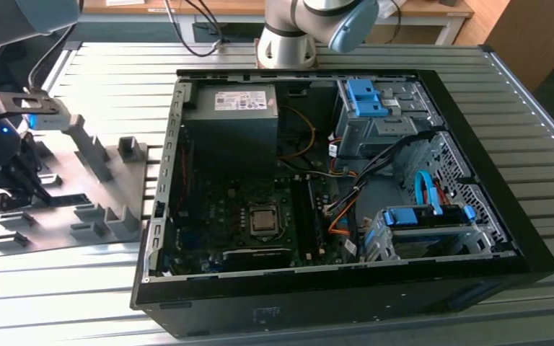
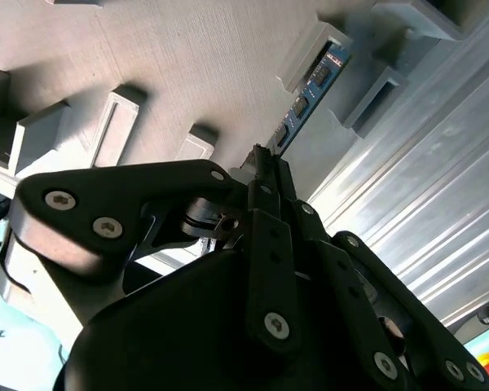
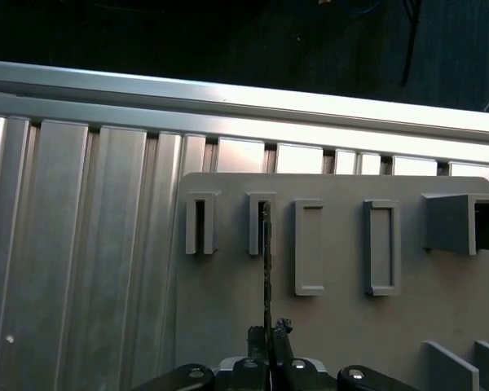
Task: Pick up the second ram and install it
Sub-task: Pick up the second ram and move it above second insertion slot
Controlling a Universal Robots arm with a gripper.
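The second ram point(image 2: 311, 88) is a thin dark board with a bluish sheen, held on edge just above a grey holder block point(image 2: 314, 50) of the holder plate point(image 1: 84, 241). In the first wrist view the ram point(image 3: 266, 269) shows edge-on, its far end just above a slotted block point(image 3: 258, 224). In both wrist views my gripper point(image 3: 270, 332) is shut on the ram's near end, its black fingers point(image 2: 270, 175) pinching the board from both sides. The exterior view has the gripper point(image 1: 9, 193) low over the plate at that view's left.
An open computer case point(image 1: 161, 180) lies to the exterior view's right of the plate, with motherboard point(image 1: 257, 216), power supply point(image 1: 231, 115) and blue drive cages point(image 1: 421, 220). Several grey holder blocks point(image 1: 128, 150) rise from the plate. Everything rests on a ribbed metal table point(image 1: 508, 94).
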